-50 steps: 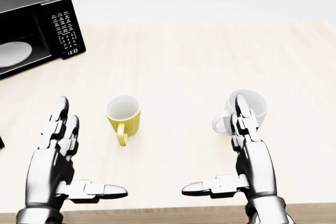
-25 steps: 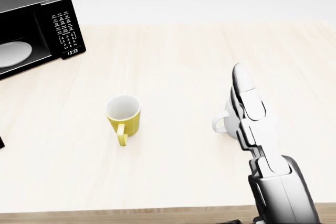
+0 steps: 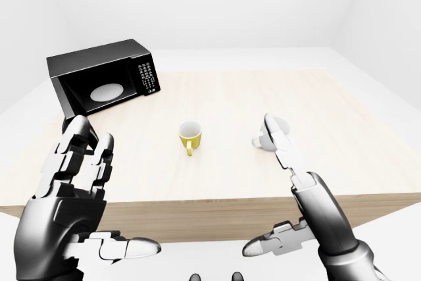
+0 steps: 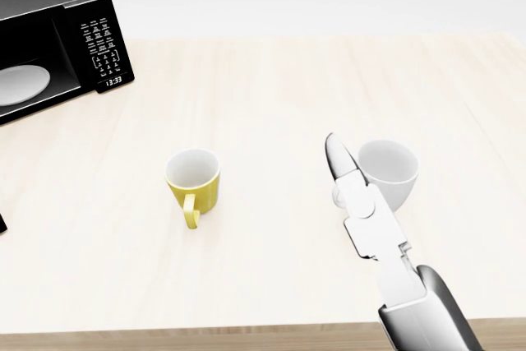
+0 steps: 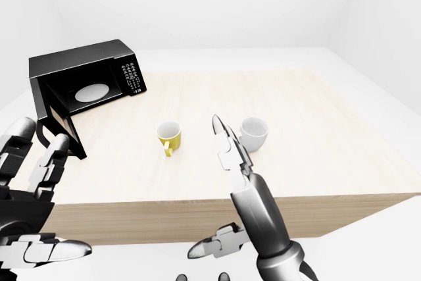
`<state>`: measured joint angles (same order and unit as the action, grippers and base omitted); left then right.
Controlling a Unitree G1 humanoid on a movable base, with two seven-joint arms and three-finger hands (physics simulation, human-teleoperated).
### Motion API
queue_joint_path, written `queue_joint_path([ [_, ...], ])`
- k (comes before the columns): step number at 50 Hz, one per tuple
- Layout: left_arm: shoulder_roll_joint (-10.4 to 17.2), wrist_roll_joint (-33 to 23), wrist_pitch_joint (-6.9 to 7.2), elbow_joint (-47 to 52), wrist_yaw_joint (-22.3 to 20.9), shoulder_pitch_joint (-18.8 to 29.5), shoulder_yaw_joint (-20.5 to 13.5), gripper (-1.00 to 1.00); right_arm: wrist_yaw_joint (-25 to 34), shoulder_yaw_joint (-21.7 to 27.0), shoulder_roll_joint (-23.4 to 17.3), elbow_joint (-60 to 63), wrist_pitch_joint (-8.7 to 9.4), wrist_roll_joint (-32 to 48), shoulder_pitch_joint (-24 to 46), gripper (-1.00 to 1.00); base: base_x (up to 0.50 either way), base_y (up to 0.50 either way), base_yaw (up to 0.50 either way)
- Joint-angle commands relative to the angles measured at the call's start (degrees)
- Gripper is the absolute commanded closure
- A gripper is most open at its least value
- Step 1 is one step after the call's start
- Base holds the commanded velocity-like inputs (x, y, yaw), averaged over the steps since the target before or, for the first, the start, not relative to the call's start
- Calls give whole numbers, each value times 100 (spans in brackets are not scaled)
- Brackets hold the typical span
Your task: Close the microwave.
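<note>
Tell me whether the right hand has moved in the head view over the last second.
Yes. The right hand has shifted left against the still white mug, which it still partly covers.

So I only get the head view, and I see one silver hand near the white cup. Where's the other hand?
Observer: The left hand is raised low at the left of the left-eye view, fingers spread, holding nothing.
Operator: Is the microwave's door really open?
Observer: Yes. The right-eye view shows the microwave door swung out at the left of the microwave.
Operator: Anything inside?
Observer: A white plate.
</note>
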<state>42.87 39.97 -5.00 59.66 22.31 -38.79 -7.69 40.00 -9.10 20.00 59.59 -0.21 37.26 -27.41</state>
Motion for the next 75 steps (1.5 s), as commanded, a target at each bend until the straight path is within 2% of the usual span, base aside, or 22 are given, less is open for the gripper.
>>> queue_joint_path([
  [1,16,91,0,34,-19,-81,-87,-100,0,-114,0,41,13,129,-67,-100,0,0,0],
  [4,10,20,0,34,-17,-80,-101,-100,0,-187,0,41,-61,222,-81,-100,0,0,0],
  [6,6,-9,0,34,-72,-109,-72,-100,0,-199,0,41,-195,267,-93,-100,0,0,0],
  [10,4,43,0,34,-137,-126,-17,-100,0,-276,0,41,-196,367,-94,-100,0,40,0],
  [17,-104,244,0,34,-283,-90,-186,-100,0,-340,0,41,-193,533,-22,-100,0,50,0],
  [28,-283,352,0,34,-454,-96,-365,-100,0,-471,0,41,-77,571,-25,-100,0,50,0],
  [33,-300,373,0,34,-469,-89,-404,-100,0,-508,0,41,12,554,-15,-100,0,50,0],
  [40,-290,414,0,34,-494,-140,-472,-100,0,-598,0,41,33,465,-103,-100,0,50,0],
  [49,-381,344,0,34,-549,-119,-438,-100,-53,-627,0,41,40,421,-153,-100,0,50,0],
  [57,-418,349,0,34,-581,-126,-463,-100,-110,-645,0,41,120,413,-121,-100,0,50,0],
  [58,-517,252,0,34,-568,24,-334,-100,-180,-582,0,41,172,307,-118,-100,0,50,0],
  [60,-628,219,0,34,-621,99,-327,-100,-315,-535,0,41,254,199,-91,-100,0,50,0],
  [75,-582,225,0,34,-626,53,-351,-100,-425,-668,0,41,311,243,-105,-100,0,50,0],
])
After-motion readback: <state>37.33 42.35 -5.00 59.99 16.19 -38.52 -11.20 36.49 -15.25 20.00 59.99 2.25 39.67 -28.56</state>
